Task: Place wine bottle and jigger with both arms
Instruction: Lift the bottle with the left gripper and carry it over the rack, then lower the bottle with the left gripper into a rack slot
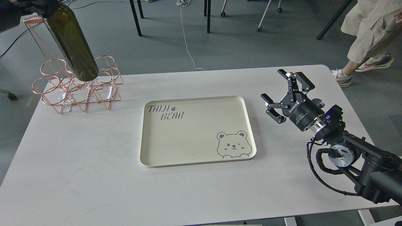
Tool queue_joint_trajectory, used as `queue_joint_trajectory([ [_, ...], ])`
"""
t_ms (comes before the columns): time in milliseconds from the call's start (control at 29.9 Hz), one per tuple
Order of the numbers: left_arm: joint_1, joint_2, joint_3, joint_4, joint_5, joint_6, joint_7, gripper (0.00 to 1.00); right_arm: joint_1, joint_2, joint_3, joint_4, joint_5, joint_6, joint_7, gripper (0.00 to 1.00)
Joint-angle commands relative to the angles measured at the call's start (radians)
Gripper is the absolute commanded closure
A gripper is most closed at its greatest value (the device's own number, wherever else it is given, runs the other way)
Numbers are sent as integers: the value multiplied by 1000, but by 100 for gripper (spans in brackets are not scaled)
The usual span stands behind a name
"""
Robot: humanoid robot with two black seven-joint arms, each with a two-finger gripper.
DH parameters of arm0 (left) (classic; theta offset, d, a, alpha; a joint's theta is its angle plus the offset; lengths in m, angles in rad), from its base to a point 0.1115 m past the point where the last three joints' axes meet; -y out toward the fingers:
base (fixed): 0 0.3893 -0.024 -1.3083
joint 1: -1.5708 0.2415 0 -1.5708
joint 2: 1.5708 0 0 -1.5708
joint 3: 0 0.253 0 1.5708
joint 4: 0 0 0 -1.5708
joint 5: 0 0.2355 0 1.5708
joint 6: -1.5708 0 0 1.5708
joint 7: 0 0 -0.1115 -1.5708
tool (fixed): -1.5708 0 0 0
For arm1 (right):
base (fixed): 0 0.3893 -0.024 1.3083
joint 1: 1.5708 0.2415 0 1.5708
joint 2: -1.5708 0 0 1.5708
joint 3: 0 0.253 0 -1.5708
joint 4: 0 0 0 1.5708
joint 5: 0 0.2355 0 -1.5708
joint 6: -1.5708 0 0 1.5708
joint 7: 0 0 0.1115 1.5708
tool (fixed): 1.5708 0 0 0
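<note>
The wine bottle [73, 44] is dark olive green and hangs tilted in the air at the far left. Its base is just over the copper wire rack [78, 91] and its neck runs out of the top edge. My left gripper [37, 8] is a dark shape at the top left corner, mostly cut off, gripping the bottle's top. My right gripper [276, 88] is open and empty above the table, right of the cream tray [194, 161]. Only a small silver bit of the jigger [318, 101] shows behind my right gripper's body.
The tray with bear print lies mid-table with nothing on it. The rack stands at the table's back left corner. A person [367, 34] walks past the back right corner. Chair and table legs stand on the floor beyond.
</note>
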Motion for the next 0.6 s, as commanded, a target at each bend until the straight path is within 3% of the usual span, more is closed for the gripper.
queue_joint_trajectory([
  [0, -12, -19, 16, 1, -4, 2, 0, 89, -2, 0, 0, 0, 0, 0, 0, 1],
  [568, -20, -68, 49, 36, -31, 3, 0, 88, -11, -2, 3, 2, 0, 0, 0, 1],
])
